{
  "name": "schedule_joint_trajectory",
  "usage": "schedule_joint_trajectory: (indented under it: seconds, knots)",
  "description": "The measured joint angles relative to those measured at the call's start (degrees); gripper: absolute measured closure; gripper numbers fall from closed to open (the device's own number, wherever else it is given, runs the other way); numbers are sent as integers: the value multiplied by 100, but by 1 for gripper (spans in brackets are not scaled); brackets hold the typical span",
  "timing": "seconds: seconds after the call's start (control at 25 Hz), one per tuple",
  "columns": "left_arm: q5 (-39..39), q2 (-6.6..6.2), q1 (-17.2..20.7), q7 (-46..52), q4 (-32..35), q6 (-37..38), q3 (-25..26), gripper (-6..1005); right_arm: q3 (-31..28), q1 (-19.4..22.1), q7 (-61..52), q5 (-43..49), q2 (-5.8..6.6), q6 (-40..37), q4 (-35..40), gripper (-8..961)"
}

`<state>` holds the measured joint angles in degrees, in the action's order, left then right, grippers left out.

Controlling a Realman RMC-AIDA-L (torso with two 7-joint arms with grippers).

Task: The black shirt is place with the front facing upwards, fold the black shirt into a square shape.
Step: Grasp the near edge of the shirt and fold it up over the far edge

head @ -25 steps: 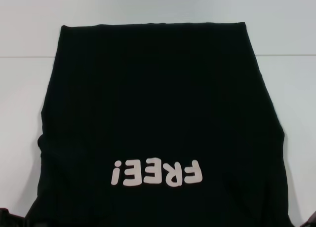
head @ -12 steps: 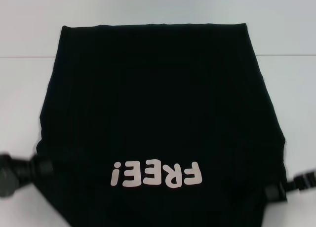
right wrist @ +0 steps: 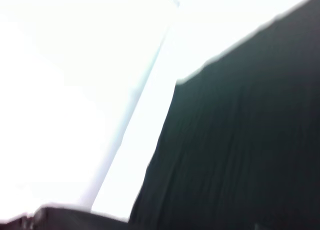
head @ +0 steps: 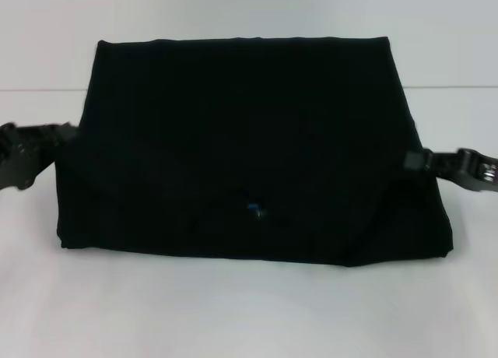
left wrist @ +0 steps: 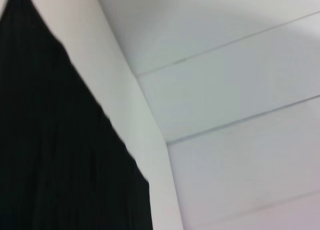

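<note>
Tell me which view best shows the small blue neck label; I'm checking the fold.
The head view: the small blue neck label shows on the folded black cloth shirt. Both wrist views show only black cloth and white table.

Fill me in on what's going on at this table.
A two-armed robot is folding the black shirt on the white table. The near part is turned over onto the rest, so the blue neck label shows on top. The left gripper sits at the shirt's left edge and the right gripper at its right edge, level with the turned-over flap.
</note>
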<state>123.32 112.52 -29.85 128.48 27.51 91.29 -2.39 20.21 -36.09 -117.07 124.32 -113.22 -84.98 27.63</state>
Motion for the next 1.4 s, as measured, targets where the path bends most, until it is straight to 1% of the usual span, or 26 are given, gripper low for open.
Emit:
schedule_joint_trajectory:
  seconds: [0.04, 0.08, 0.12, 0.16, 0.2, 0.24, 0.32, 0.4, 0.48, 0.64, 0.76, 0.8, 0.84, 0.88, 0.92, 0.96, 1.4]
  knots:
    - [0, 0, 0, 0, 0, 0, 0, 970, -3, 7, 118, -164, -81, 229, -15, 897]
    - [-184, 65, -158, -405, -208, -526, 7, 968, -2, 13, 266, -382, -201, 512, -30, 898]
    - [-238, 100, -206, -509, -248, -673, 12, 965, 2, 14, 370, -503, -279, 708, -31, 898]
    - [-316, 143, -248, -632, -263, -838, 14, 963, 16, 5, 581, -715, -429, 1080, -35, 898]
    - [-526, 227, -312, -867, -276, -1177, 21, 961, 19, 0, 626, -753, -459, 1168, -35, 898]
    - [-622, 264, -331, -963, -276, -1310, 22, 959, 23, -18, 745, -853, -525, 1386, -37, 898]
    - [-871, 335, -353, -1193, -277, -1582, 22, 954, 25, -51, 961, -1037, -608, 1770, -81, 897]
    - [-1090, 371, -380, -1389, -294, -1782, 3, 950, 30, -89, 1204, -1236, -625, 2054, -235, 897]
    - [-1183, 380, -426, -1543, -331, -1948, -32, 945, 37, -135, 1431, -1424, -623, 2250, -402, 897]
    - [-1197, 385, -566, -1885, -488, -2367, -78, 937, 40, -232, 1912, -1766, -633, 2611, -726, 897]
    - [-1199, 430, -691, -2162, -591, -2694, -79, 930, 44, -334, 2268, -1978, -642, 2892, -987, 898]
    - [-1199, 430, -691, -2162, -591, -2694, -79, 928, 46, -365, 2324, -1992, -645, 2972, -1023, 898]
    - [-1200, 467, -732, -2238, -595, -2818, -78, 926, 47, -400, 2369, -1998, -650, 3051, -1052, 898]
    - [-1200, 467, -732, -2238, -595, -2818, -78, 923, 48, -426, 2396, -1999, -656, 3110, -1062, 898]
    - [-1202, 539, -838, -2416, -595, -3160, -78, 921, 49, -454, 2426, -2000, -664, 3188, -1071, 898]
    - [-1204, 554, -881, -2507, -605, -3295, -78, 919, 49, -472, 2448, -2001, -673, 3245, -1078, 897]
    - [-1226, 762, -1015, -2886, -628, -3921, -74, 895, 36, -540, 2779, -2018, -688, 3600, -1178, 886]
